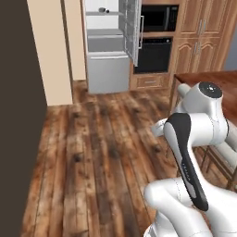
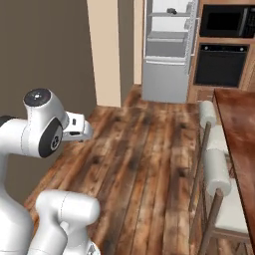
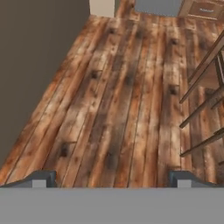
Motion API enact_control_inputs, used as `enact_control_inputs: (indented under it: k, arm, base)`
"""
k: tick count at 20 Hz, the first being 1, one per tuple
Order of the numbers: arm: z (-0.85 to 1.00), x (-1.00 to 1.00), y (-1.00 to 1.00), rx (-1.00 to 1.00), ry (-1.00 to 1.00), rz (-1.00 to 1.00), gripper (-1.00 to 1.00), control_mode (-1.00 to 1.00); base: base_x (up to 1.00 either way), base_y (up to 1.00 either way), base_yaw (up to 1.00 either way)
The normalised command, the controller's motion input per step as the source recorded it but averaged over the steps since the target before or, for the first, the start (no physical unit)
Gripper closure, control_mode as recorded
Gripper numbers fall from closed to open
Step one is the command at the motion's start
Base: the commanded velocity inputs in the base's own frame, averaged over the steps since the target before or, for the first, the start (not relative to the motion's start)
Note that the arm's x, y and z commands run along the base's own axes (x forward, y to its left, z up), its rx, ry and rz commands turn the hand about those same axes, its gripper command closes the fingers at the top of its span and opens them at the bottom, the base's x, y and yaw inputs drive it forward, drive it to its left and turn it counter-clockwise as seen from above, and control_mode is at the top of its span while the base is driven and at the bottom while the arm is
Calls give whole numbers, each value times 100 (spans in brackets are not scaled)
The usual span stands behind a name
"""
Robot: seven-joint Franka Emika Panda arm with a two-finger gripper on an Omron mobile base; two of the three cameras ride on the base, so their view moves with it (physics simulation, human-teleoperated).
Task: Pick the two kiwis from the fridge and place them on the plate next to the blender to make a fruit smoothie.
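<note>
The fridge [image 1: 109, 69] stands open at the far end of the room, also seen in the right base view [image 2: 164, 74]. On its upper shelf lie small dark rounded things [image 1: 103, 10] [image 2: 172, 10], likely the kiwis, too small to tell apart. My gripper [image 3: 111, 180] hangs over the bare wooden floor, far from the fridge. Its two fingertips [image 3: 40, 179] stand wide apart and open with nothing between them. The plate and the blender are out of view.
A dark wall [image 1: 18, 115] runs along the left. A wooden table [image 2: 244, 134] with white-cushioned chairs [image 2: 216, 174] stands on the right. A black oven [image 1: 153, 54] and microwave [image 1: 159, 18] sit in wooden cabinets right of the fridge. Its door [image 1: 133, 30] swings out to the right.
</note>
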Motion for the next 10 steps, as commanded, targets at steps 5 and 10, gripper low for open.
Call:
enact_control_inputs:
  k: [5, 10]
  arm:
    - [0, 0, 0, 0, 0, 0, -100, 100]
    - [0, 0, 0, 0, 0, 0, -100, 100]
  base:
    - [100, 39, -10]
    - [100, 48, -7]
